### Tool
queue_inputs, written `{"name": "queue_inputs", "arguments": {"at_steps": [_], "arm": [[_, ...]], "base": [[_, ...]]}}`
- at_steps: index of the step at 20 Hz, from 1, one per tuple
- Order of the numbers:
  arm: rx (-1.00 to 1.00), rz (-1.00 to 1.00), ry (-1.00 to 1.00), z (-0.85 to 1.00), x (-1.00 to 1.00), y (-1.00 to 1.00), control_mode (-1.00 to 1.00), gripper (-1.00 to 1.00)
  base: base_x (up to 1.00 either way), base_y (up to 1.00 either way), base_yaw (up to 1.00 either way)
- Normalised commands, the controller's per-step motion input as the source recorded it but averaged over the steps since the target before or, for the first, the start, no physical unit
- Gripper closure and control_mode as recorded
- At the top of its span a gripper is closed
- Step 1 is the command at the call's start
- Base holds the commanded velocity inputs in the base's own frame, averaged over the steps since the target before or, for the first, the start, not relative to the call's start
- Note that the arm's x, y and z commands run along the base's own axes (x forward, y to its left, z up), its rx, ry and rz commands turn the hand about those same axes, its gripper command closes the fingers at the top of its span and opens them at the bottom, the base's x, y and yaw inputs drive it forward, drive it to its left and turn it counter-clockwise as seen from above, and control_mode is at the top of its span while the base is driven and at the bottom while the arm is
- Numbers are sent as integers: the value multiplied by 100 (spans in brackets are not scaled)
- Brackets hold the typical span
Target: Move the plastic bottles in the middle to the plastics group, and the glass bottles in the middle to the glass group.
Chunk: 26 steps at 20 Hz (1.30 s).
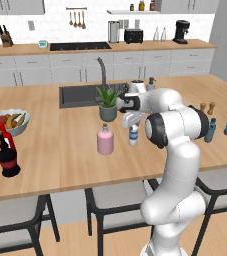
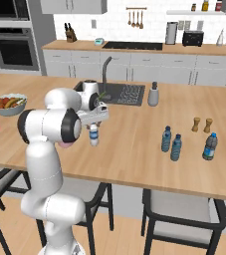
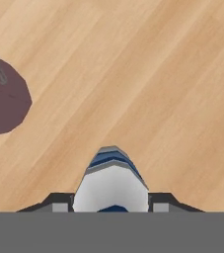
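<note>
Midway across the desk (image 1: 50, 150), I had the fingers (image 1: 133, 131) closed on the clear-white bottle (image 1: 133, 135) with the blue cap, gripping it just below the cap; its body hung between the tips in the hand view, apparently lifted a little off the wood. The pink glass bottle (image 1: 105, 140) stood just beside it, near the potted plant (image 1: 107, 103). By my reading, this was the carry step for a plastic bottle. Next I would have to swing the arm right, toward the blue water bottles (image 2: 171, 142) near the brown shakers (image 2: 202, 124), and set it down upright without knocking them. The dark bottle (image 1: 7, 152) and a red one waited far left.
</note>
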Motion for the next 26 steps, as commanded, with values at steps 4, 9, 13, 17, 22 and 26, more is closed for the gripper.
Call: {"name": "queue_inputs", "arguments": {"at_steps": [4, 9, 13, 17, 22, 26], "arm": [[0, -12, 6, 47, -14, -68, -100, 100], [0, -12, 3, 52, -29, -93, -100, 100], [0, -10, 4, 11, -46, -76, -100, 100], [0, -14, 1, 0, -63, -74, -100, 100], [0, -15, 0, 0, -56, -77, -100, 100], [0, -13, -1, 1, -47, -86, -100, 100]], "base": [[0, 0, 0], [0, 0, 0], [0, 0, 0], [0, 0, 0], [0, 0, 0], [0, 0, 0]]}}
